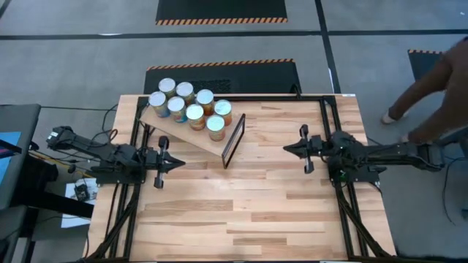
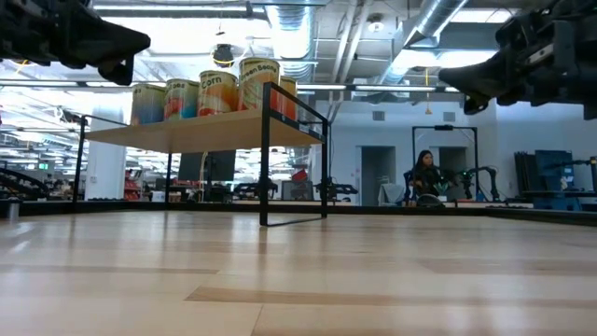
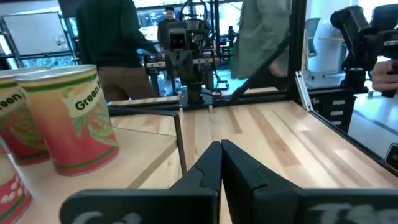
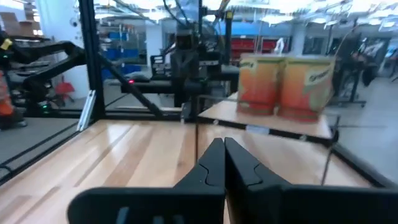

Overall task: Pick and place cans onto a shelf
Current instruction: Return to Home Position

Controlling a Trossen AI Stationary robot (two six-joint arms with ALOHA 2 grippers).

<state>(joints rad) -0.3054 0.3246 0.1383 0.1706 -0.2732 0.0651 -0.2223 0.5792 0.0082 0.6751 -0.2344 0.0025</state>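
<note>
1. The left gripper (image 1: 180, 162) hangs over the left side of the slatted light wooden tabletop (image 1: 248, 204), pointing right. The left wrist view shows its two dark fingers (image 3: 208, 167) pressed together with nothing between them.
2. The right gripper (image 1: 287, 148) hangs over the right side of the table, pointing left. Its fingers (image 4: 239, 165) are likewise closed on nothing.
3. The two grippers face each other, well apart.
4. The light plywood rectangular shelf (image 1: 181, 129) sits slanted at the far left of the table. A thin black frame (image 1: 232, 140) stands at its right end.
5. Eight small cylindrical cans (image 1: 195, 115) with silver lids stand upright on the shelf, packed close in rows.
6. The low view shows the board raised above the tabletop.
7. A person (image 1: 431, 80) stands beyond the table's far right corner.
</note>
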